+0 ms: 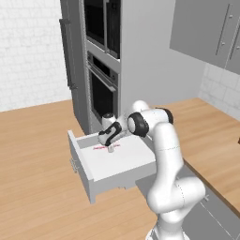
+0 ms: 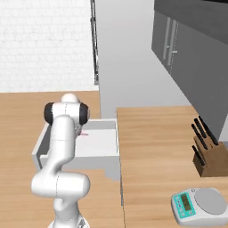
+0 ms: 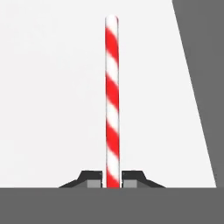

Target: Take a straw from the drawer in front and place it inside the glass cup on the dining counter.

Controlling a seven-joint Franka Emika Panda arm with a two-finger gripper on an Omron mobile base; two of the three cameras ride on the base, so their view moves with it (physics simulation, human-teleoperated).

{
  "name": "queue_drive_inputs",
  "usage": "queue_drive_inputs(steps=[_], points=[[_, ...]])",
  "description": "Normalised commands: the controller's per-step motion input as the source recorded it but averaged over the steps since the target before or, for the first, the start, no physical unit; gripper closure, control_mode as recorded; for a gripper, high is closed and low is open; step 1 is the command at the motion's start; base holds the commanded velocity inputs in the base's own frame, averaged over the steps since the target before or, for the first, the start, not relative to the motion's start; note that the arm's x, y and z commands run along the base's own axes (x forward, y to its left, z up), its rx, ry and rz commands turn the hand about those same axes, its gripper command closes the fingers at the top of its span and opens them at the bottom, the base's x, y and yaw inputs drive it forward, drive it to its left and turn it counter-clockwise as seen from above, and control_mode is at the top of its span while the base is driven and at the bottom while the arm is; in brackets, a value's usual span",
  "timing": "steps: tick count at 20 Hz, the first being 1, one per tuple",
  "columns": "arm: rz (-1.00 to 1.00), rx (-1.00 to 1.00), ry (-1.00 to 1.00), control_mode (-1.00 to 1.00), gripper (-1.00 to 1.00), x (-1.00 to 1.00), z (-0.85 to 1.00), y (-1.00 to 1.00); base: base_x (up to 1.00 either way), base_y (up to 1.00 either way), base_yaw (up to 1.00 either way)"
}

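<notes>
Down inside the open drawer goes the gripper, jaws clenched on the red-and-white straw, which lies flat on the white floor toward the drawer's back edge. The dark-glass oven door stands right behind, and on the wall counter sit a knife block and a scale.
</notes>
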Motion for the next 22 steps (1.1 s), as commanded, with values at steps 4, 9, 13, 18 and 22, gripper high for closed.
queue_drive_inputs(steps=[4, 9, 13, 18, 22], points=[[0.00, -0.13, -0.16, -1.00, 1.00, -0.11, 0.99, 0.02, 0.00, 0.00, 0.00], [0.00, -0.02, -0.11, -1.00, 1.00, -0.15, 1.00, 0.00, 0.00, 0.00, 0.00], [-0.02, 0.00, -0.08, -1.00, 1.00, -0.14, 1.00, 0.02, 0.00, 0.00, 0.00], [-0.03, 0.00, -0.07, -1.00, 1.00, -0.19, 1.00, 0.02, 0.00, 0.00, 0.00], [-0.08, 0.07, -0.03, -1.00, 1.00, -0.38, 1.00, 0.09, 0.00, 0.00, 0.00]])
